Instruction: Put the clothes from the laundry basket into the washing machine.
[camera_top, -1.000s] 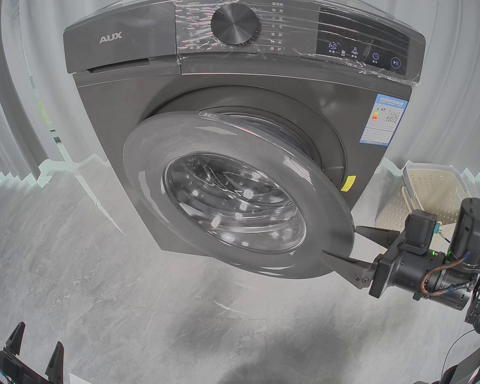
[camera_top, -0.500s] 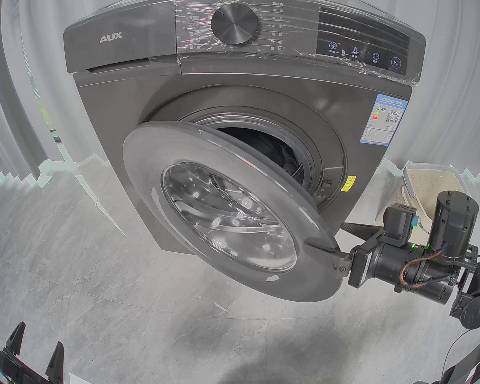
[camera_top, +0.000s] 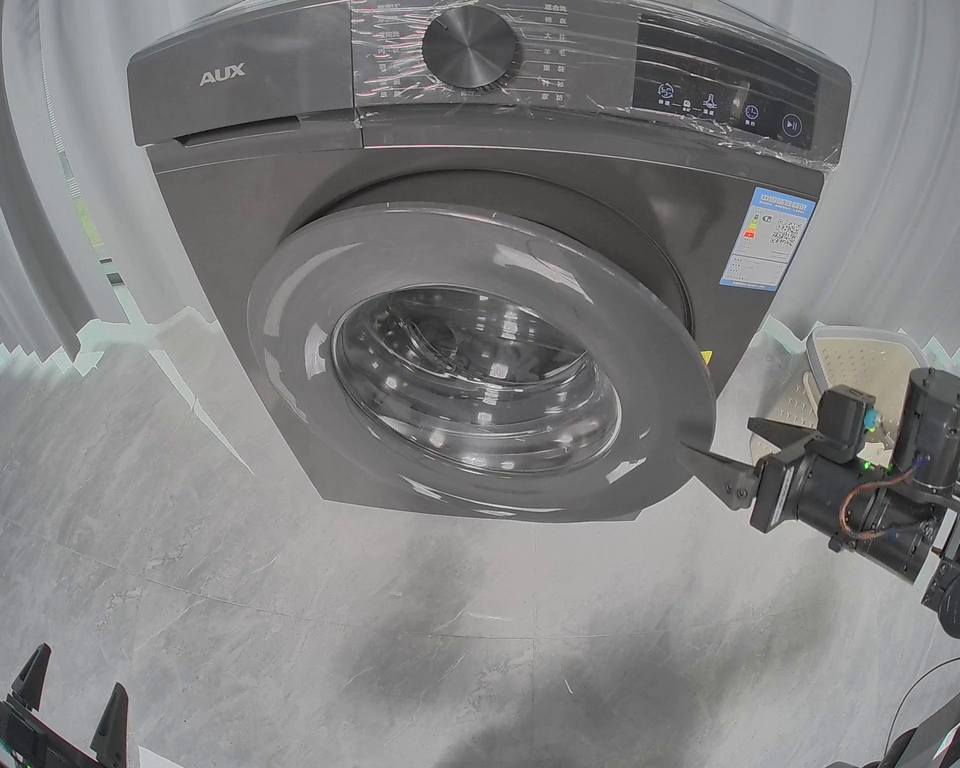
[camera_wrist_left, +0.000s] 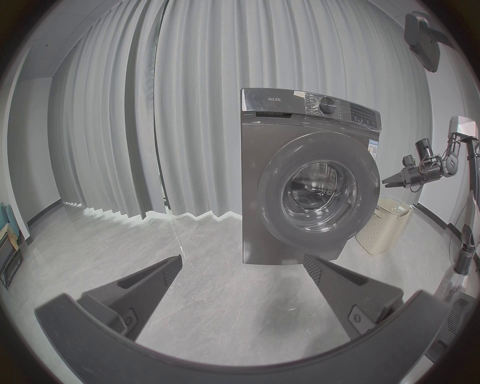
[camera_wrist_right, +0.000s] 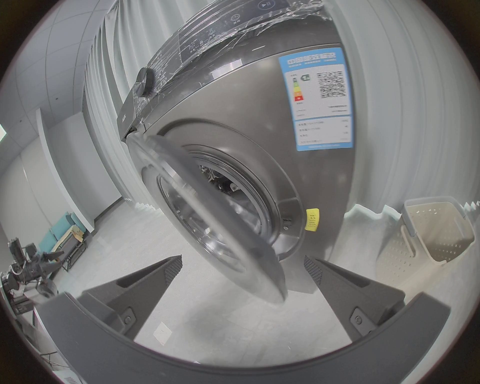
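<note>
Door (camera_top: 480, 370) of the washing machine (camera_top: 250, 230) stands ajar; right gripper (camera_top: 738, 452), jaws spread, sits at its free edge (laundry basket (camera_top: 865, 368) beside). Left gripper (camera_top: 70, 700), jaws apart, hangs well in front.

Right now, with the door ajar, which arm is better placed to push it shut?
Right. The right claw, open, sits close by the free edge of the door of the washing machine. The left claw hangs low, well back from it, so it would likely need a long reach.
</note>
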